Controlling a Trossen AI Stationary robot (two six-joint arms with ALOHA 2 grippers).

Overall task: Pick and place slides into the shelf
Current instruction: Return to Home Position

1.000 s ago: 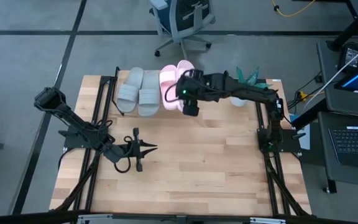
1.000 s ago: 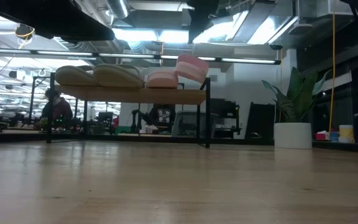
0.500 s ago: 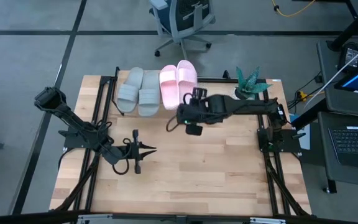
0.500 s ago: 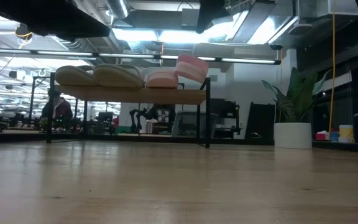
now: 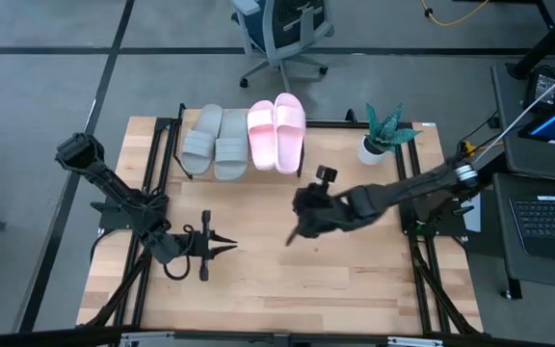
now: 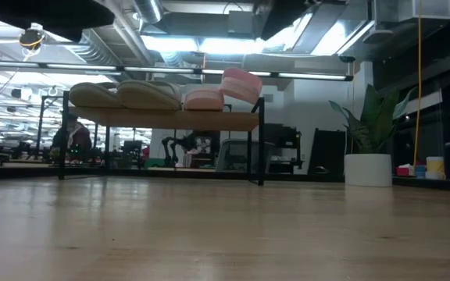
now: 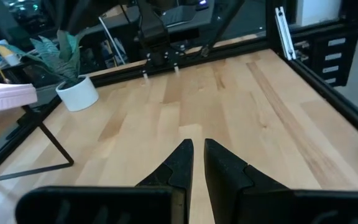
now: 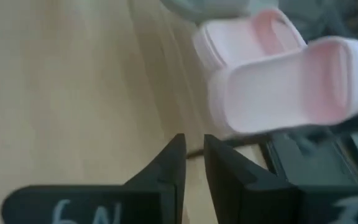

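Observation:
Four slides lie side by side on the shelf point(image 6: 162, 119) at the table's far edge: two grey-green ones point(image 5: 217, 143) on the left and two pink ones point(image 5: 276, 133) on the right. In the low view the right pink slide point(image 6: 241, 84) sits tilted, higher than its neighbour point(image 6: 204, 98). My right gripper point(image 5: 297, 234) hangs over the table's middle, nearer than the shelf, shut with nothing between its fingers point(image 8: 193, 146); its wrist view looks at the pink slides point(image 8: 278, 81). My left gripper point(image 5: 222, 248) waits shut over the near left part of the table point(image 7: 196, 147).
A small potted plant point(image 5: 382, 135) stands at the table's far right, next to the shelf. Black frame rails point(image 5: 422, 270) run along the table's left and right sides. Bare wood point(image 5: 335, 289) lies between the arms. An office chair point(image 5: 282, 34) stands beyond the far edge.
My right gripper has drawn back from the pink slides on the shelf toward the table's near edge and now hangs over its middle, turned about on the way. The four slides have stayed in place. My left gripper has drifted slightly toward the near edge.

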